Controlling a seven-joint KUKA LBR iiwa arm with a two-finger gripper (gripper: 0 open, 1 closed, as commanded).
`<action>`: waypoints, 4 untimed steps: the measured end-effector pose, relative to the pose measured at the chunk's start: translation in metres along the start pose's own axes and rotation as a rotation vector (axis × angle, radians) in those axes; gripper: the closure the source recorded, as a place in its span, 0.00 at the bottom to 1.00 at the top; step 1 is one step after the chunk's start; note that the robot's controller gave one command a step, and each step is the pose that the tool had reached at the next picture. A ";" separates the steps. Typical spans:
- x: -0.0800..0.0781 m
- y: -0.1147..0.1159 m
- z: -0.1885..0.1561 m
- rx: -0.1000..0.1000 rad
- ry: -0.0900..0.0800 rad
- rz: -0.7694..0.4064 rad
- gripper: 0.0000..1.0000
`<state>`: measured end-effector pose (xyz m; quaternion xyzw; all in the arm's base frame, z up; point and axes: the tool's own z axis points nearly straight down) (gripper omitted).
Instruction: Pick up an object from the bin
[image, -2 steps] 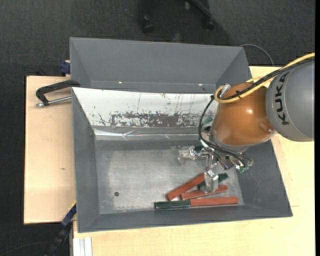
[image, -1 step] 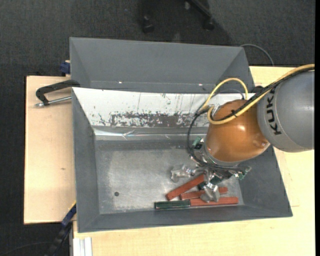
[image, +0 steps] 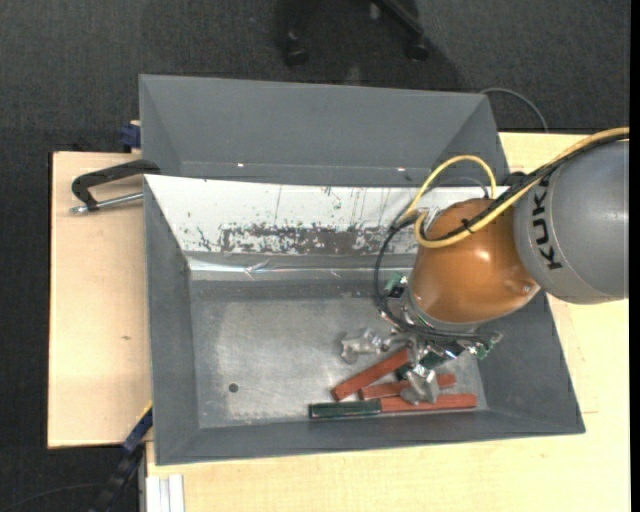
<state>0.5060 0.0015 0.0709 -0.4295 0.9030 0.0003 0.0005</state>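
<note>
Pincer (image: 422, 380), state unclear, hangs over perhaps three red bars (image: 368, 379), one green bar (image: 345, 409).

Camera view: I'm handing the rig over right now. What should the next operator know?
Claw: low in the view's lower right corner of the grey metal bin, over a small heap. Whether it grips anything can't be told.
Things: a reddish-brown flat bar lies diagonally beside it, a second just below that, a third reddish-brown bar along the lower wall, and a dark green flat strip left of that.
Done: claw is down at the heap.
Left: secure one piece and lift it out.
</note>
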 end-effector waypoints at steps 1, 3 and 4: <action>-0.001 -0.001 0.000 0.002 -0.003 0.001 1.00; -0.006 -0.003 -0.092 0.008 -0.008 0.007 1.00; -0.007 -0.003 -0.098 0.004 -0.005 0.010 1.00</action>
